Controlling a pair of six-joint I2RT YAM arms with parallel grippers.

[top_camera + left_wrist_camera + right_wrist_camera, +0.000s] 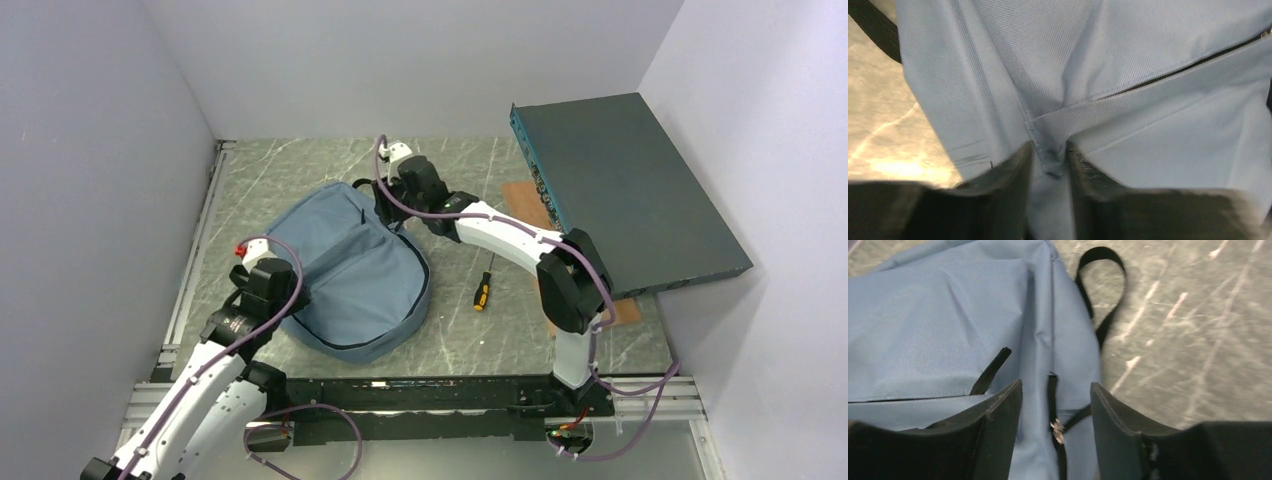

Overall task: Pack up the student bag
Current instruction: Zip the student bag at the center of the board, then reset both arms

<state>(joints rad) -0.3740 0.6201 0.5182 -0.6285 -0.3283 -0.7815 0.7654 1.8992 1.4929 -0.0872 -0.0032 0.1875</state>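
The left tool (1049,148) opens around a fold of the student bag (350,280) near its left edge. The right tool (1055,386) stands wide, straddling its far-end zipper (1052,402).

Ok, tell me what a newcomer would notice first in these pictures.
The dusty-blue student bag lies left of centre, the left claw opening around a fold of its fabric and the right claw open astride a zipper pull. At the right a big dark teal box stands tilted, with a screwdriver lying between it and the bag.
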